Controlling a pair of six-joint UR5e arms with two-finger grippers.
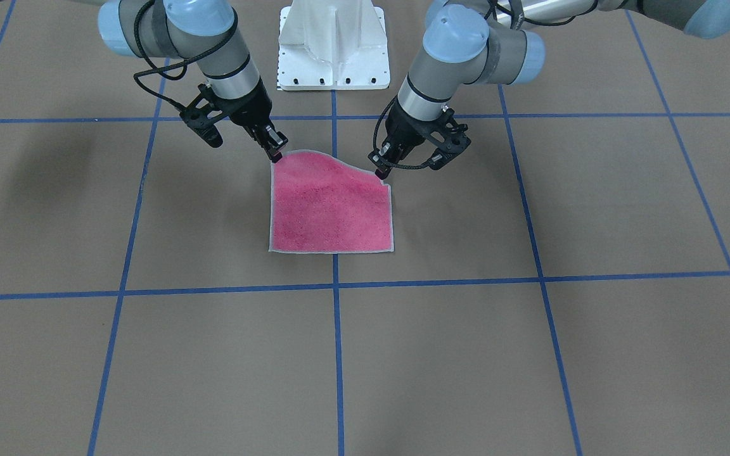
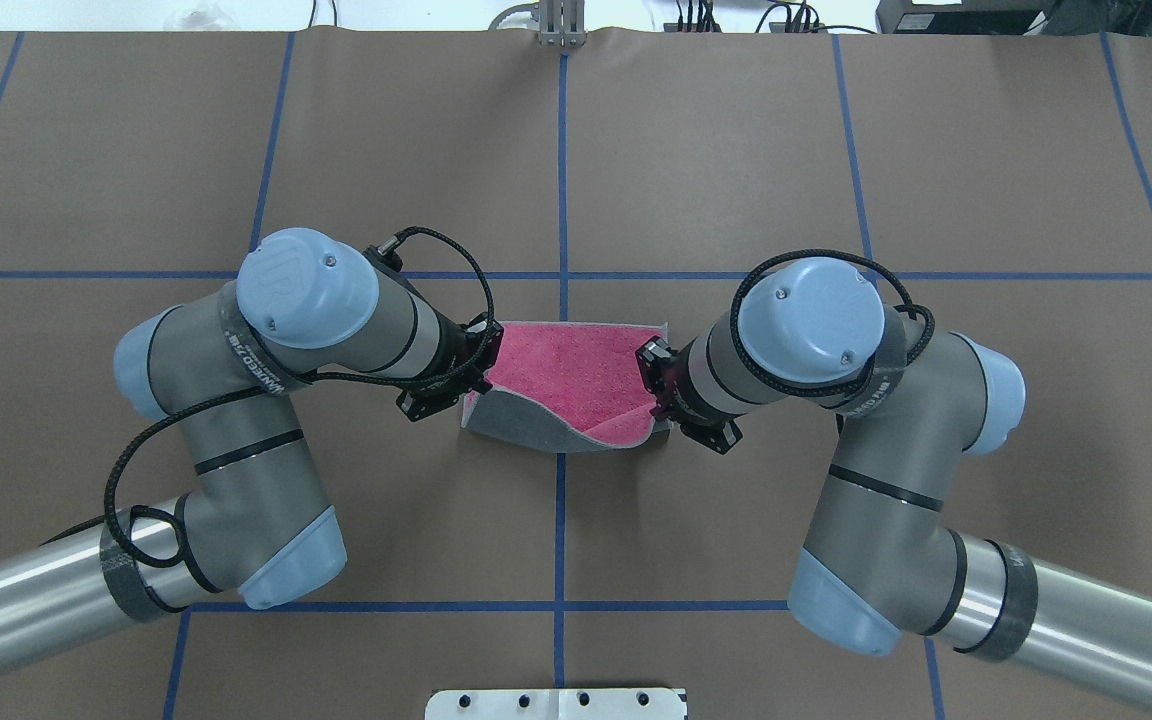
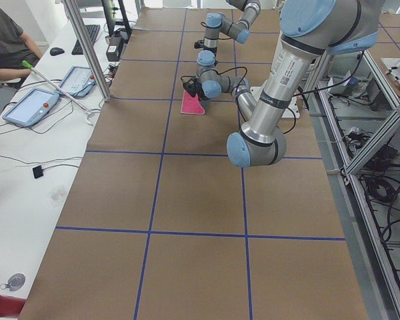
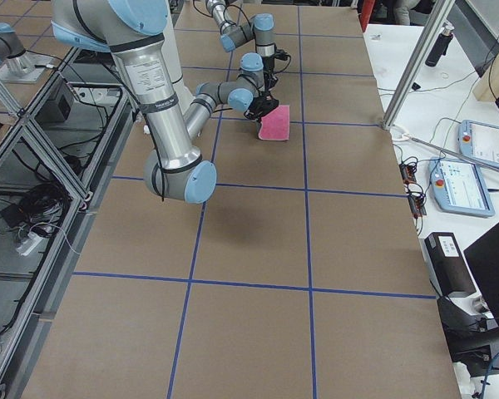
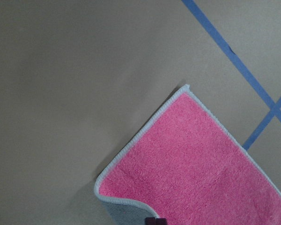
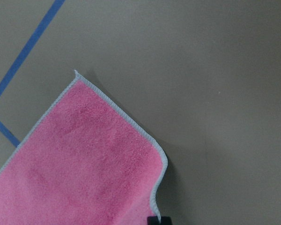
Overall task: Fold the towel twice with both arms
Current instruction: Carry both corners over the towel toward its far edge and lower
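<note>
towel [image 1: 330,206] corners in left gripper [image 1: 380,171], right gripper [image 1: 275,156]

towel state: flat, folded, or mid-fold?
Mid-fold: left gripper and right gripper hold the towel by its robot-side corners, raised, grey underside showing; far edge lies on the table.

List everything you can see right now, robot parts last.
towel: one, pink over grey, table centre, robot-side edge lifted.
table: one, brown, under everything.
tape lines: several, blue, gridding the table.
pedestal base: one, white, table's robot edge.
teach pendants: two, grey, side bench.
person: one, dark top, seated at that bench.
left arm: one, silver-grey with blue caps; left fingers shut on a towel corner.
right arm: one, same colours; right fingers shut on the other lifted corner.
</note>
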